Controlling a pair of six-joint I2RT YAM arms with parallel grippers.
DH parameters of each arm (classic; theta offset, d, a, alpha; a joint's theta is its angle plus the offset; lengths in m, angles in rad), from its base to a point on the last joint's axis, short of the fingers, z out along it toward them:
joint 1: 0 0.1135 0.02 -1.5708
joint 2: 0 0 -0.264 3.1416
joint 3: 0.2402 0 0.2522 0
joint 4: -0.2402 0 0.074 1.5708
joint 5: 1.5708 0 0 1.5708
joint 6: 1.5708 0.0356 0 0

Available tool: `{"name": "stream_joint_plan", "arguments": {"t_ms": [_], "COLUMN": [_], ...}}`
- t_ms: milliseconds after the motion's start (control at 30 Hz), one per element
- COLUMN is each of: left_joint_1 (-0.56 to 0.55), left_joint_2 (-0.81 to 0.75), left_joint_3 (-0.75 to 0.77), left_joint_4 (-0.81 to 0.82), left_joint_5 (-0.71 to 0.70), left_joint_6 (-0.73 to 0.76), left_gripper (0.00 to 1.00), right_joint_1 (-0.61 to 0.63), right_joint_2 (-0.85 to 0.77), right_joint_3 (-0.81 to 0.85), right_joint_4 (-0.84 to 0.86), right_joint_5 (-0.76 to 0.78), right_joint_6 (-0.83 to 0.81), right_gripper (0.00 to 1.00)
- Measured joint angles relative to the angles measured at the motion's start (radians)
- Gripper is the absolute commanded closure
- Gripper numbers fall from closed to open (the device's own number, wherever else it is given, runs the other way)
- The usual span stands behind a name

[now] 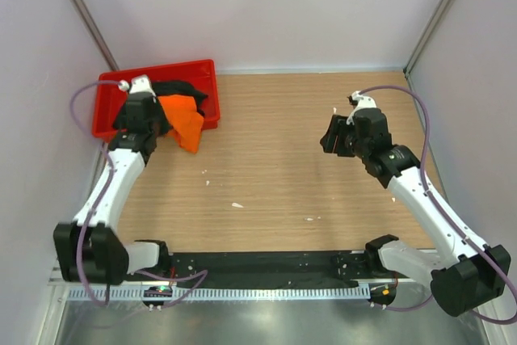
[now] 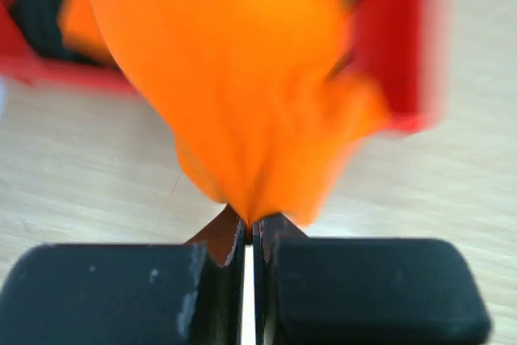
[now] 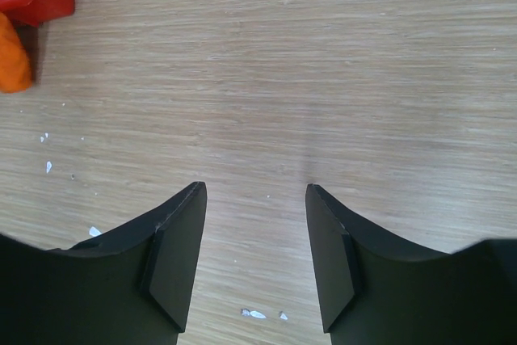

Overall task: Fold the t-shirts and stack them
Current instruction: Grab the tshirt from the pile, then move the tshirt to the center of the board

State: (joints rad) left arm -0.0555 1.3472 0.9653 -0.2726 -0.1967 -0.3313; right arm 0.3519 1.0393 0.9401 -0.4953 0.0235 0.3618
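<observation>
Closest to us in the left wrist view, the left hand (image 2: 249, 236) is pressed together on a pinch of the orange t-shirt (image 2: 242, 78). The cloth fans upward from the fingers in one bunched drape. From above, we see that drape spilling over the near right corner of the red plastic bin (image 1: 109, 111), its long axis running from the bin toward the middle of the table (image 1: 275, 175). The black t-shirt (image 1: 182, 88) lies heaped inside the bin, just behind the orange one.

The right hand (image 3: 254, 191) hangs spread over bare wood, well apart from both shirts, pinching nothing. We judge the pull must go to the right and nearward, away from the bin, and the left arm is plainly the nearer one to make it.
</observation>
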Motion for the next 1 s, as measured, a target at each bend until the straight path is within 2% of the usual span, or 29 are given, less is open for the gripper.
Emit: {"name": "stream_joint_plan", "arguments": {"t_ms": [100,167,300,433,467,500,533,567,600,667,767,867,1000], "left_joint_1": [-0.055,-0.142,-0.313,-0.391,-0.401,-0.41,-0.418,-0.423,-0.424,-0.427,-0.427,-0.427,-0.427], "left_joint_2": [-0.187,-0.274,-0.307,-0.314,-0.318,-0.32,-0.32,-0.317,-0.316,-0.297,-0.236,-0.168,-0.158], "left_joint_3": [0.158,0.303,0.614,0.753,0.75,0.74,0.715,0.68,0.64,0.546,0.437,0.316,0.181], "left_joint_4": [-0.089,-0.103,-0.148,-0.18,-0.186,-0.194,-0.2,-0.208,-0.212,-0.253,-0.345,-0.439,-0.496], "left_joint_5": [0.019,0.029,0.092,0.167,0.182,0.196,0.214,0.228,0.242,0.266,0.274,0.31,0.414], "left_joint_6": [-0.023,-0.027,-0.033,-0.08,-0.091,-0.103,-0.112,-0.122,-0.134,-0.131,-0.101,-0.071,-0.086], "left_gripper": [1.0,1.0,1.0,0.99,0.88,0.68,0.41,0.33,0.26,0.23,0.32,0.33,0.33], "right_joint_1": [0.0,0.002,0.013,0.027,0.028,0.03,0.031,0.031,0.031,0.032,0.052,0.119,0.241], "right_joint_2": [0.03,0.052,0.101,0.14,0.147,0.151,0.152,0.152,0.152,0.152,0.14,0.099,0.05], "right_joint_3": [0.021,0.038,0.081,0.126,0.136,0.145,0.151,0.156,0.158,0.156,0.125,0.05,-0.063], "right_joint_4": [0.0,0.001,0.004,0.009,0.01,0.01,0.009,0.009,0.009,0.007,0.011,0.013,0.016], "right_joint_5": [-0.001,-0.001,-0.018,-0.034,-0.037,-0.042,-0.05,-0.06,-0.074,-0.119,-0.174,-0.211,-0.263], "right_joint_6": [0.004,0.006,0.008,0.013,0.014,0.016,0.019,0.021,0.016,0.007,-0.002,-0.005,0.023], "right_gripper": [0.43,0.43,0.41,0.36,0.34,0.29,0.19,0.17,0.11,0.11,0.14,0.16,0.18]}}
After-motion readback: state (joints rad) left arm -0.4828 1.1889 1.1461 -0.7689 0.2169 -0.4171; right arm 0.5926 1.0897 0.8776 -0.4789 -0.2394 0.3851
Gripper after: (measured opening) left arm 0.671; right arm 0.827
